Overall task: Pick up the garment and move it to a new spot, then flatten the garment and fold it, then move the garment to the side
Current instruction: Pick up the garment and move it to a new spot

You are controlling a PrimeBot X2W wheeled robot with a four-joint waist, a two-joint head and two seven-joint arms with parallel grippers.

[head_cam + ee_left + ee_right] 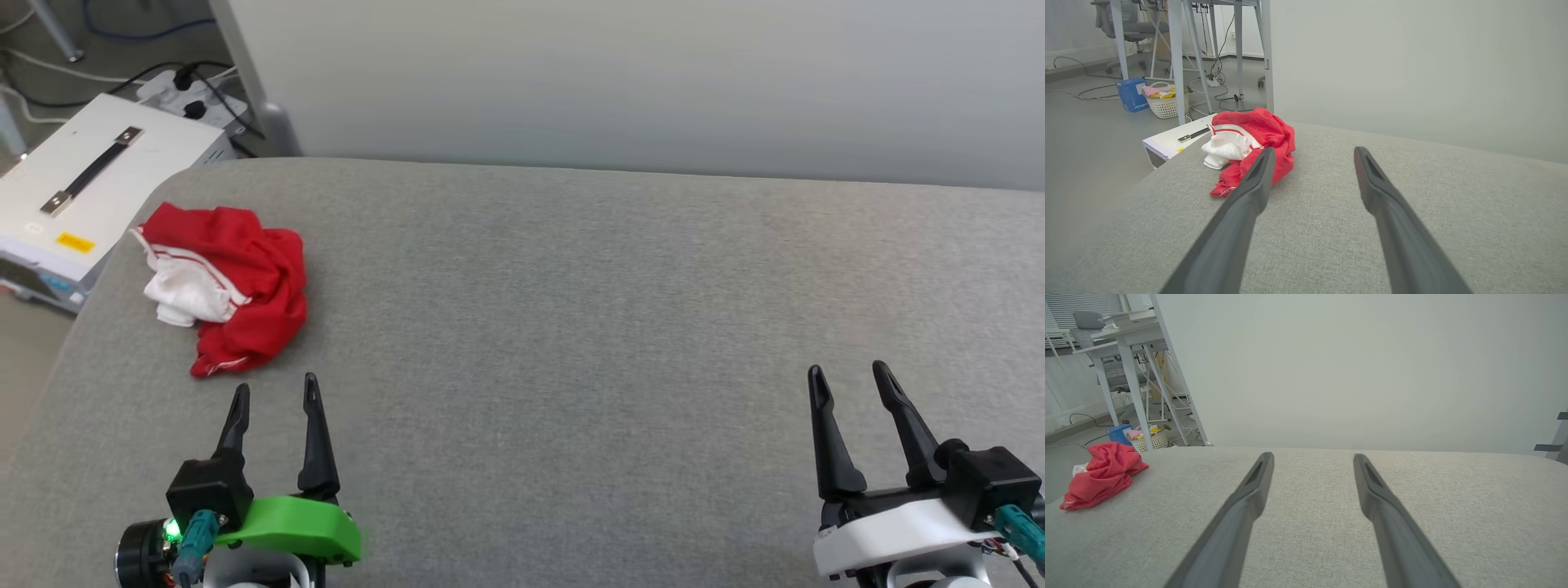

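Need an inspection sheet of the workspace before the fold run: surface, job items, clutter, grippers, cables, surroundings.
Surface: grey fabric tabletop, flat, no stains seen.
Job's things: garment, red with white parts, crumpled in a heap near the far-left edge.
Clutter: nothing seen on the tabletop.
Grippers: left gripper open and empty, close in front of the garment, no contact seen; right gripper open and empty, over bare fabric at the right.
Cables: power strip with black leads plugged in, on the floor off the far-left corner.
Surroundings: white box with a black handle beside the left edge; pale wall behind; basket and blue box on the floor.
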